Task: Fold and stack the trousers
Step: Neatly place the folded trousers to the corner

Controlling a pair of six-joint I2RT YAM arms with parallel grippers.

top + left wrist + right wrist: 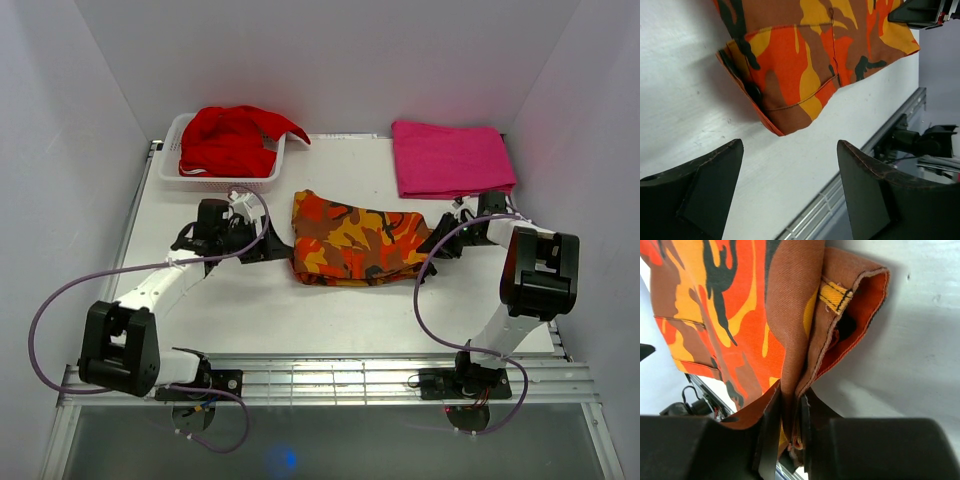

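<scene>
The camouflage trousers (355, 240) lie folded into a compact bundle in the middle of the table. My left gripper (275, 245) sits just off their left edge. In the left wrist view its jaws (790, 145) stand wide open with only bare table between them, and the trousers' corner (800, 65) lies a little ahead, untouched. My right gripper (440, 240) is at the bundle's right edge. In the right wrist view the gripper (790, 405) is shut on a fold of the trousers (740, 315), with layers of fabric pinched between the fingers.
A white basket (170, 165) holding a plain red garment (230, 140) stands at the back left. A folded pink cloth (450, 155) lies at the back right. The table's metal front rail (330, 375) runs along the near edge.
</scene>
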